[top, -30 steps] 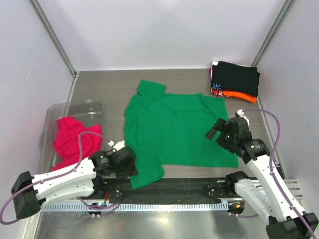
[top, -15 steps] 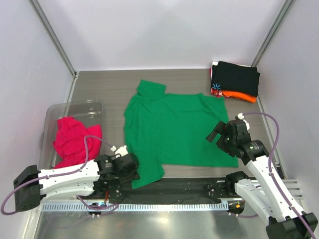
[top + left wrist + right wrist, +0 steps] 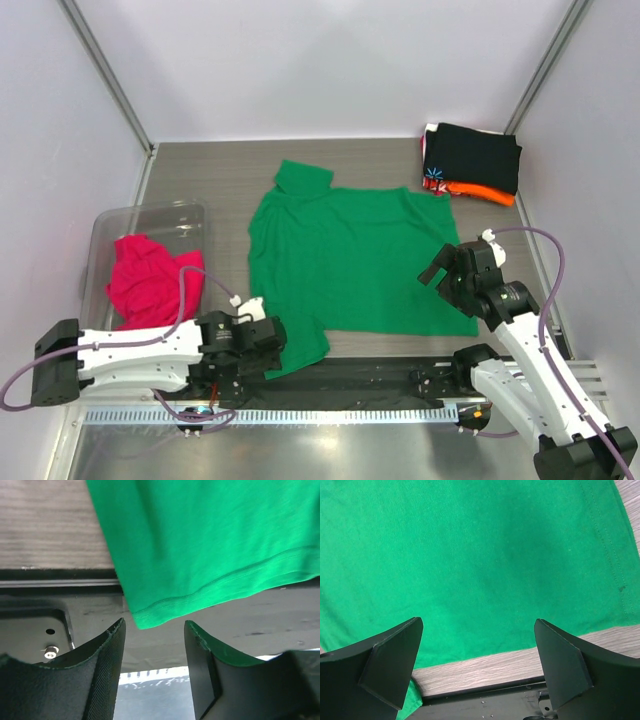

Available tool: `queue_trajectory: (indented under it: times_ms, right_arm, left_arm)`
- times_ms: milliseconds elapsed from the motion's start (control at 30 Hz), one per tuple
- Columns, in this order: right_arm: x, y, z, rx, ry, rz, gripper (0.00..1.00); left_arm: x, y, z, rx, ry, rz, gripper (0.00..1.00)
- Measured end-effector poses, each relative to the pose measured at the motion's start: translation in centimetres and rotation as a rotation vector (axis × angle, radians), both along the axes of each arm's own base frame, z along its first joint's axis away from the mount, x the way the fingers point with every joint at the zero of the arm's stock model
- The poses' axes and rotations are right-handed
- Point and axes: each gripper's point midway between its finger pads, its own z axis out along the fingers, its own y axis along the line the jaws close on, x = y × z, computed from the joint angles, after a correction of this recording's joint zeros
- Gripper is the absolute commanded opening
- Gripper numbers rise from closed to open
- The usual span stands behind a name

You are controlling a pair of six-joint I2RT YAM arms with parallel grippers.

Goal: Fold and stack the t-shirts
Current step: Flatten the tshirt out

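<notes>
The green t-shirt (image 3: pixel 345 255) lies spread flat on the table, one sleeve hanging over the near edge (image 3: pixel 295 350). My left gripper (image 3: pixel 272 340) is open just short of that sleeve's hem corner (image 3: pixel 150 617), not touching it. My right gripper (image 3: pixel 440 268) is open above the shirt's right side (image 3: pixel 485 570), near its bottom hem. The magenta-pink t-shirt (image 3: pixel 145 280) lies crumpled in a clear bin. Folded black (image 3: pixel 480 155), orange (image 3: pixel 490 192) and red-patterned (image 3: pixel 434 178) shirts are stacked at the back right.
The clear plastic bin (image 3: pixel 150 215) stands at the left. A black rail (image 3: pixel 380 375) runs along the table's near edge and shows in the left wrist view (image 3: pixel 75 610). White walls enclose the table on three sides.
My left gripper has moved closer to me, toward the hanging green sleeve. My right gripper has shifted slightly toward me over the shirt's right side.
</notes>
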Motion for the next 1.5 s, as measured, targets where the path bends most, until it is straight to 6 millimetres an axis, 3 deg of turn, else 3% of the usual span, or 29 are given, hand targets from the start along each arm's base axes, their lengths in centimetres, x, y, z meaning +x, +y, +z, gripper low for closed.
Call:
queue_trajectory:
  times_ms: [200, 400, 500, 533, 633, 900, 1000, 1233, 1367, 1500]
  right_arm:
    - [0.0, 0.0, -0.1, -0.002, 0.003, -0.003, 1.00]
    - [-0.1, -0.5, -0.4, -0.011, 0.007, -0.034, 1.00]
    - [-0.5, -1.2, -1.1, -0.016, 0.014, -0.106, 1.00]
    - [-0.7, -1.5, -1.5, -0.018, 0.022, -0.131, 1.00]
    - [-1.6, -2.4, -2.8, -0.036, 0.066, -0.196, 1.00]
    - [-2.1, -4.1, -3.9, -0.072, 0.115, -0.363, 1.00]
    - [-2.1, -4.2, -4.8, -0.089, 0.163, -0.387, 0.96]
    - [-1.4, -3.3, -8.8, -0.079, 0.210, -0.350, 0.89]
    - [0.0, -3.1, -9.5, -0.110, 0.213, -0.303, 0.85]
    - [3.3, -2.7, -9.5, -0.128, 0.174, -0.239, 0.84]
  left_arm:
    - [-1.2, 0.5, -1.4, 0.079, 0.026, -0.037, 0.45]
    - [-1.2, 0.6, -1.9, 0.101, 0.028, -0.041, 0.33]
    - [-1.1, 0.6, -2.1, 0.117, 0.024, -0.045, 0.19]
    - [-1.0, 0.6, -2.1, 0.120, 0.019, -0.045, 0.11]
    - [-0.5, 0.1, -2.0, 0.121, -0.007, -0.047, 0.00]
    - [2.2, -1.1, -0.6, 0.118, -0.134, -0.036, 0.00]
    - [3.1, -1.5, 0.3, 0.093, -0.167, -0.020, 0.00]
    - [4.1, -1.5, 0.8, 0.077, -0.196, 0.006, 0.00]
    - [4.2, -1.5, 0.9, 0.065, -0.202, 0.009, 0.00]
    - [4.4, -1.1, 0.6, 0.066, -0.205, 0.010, 0.00]
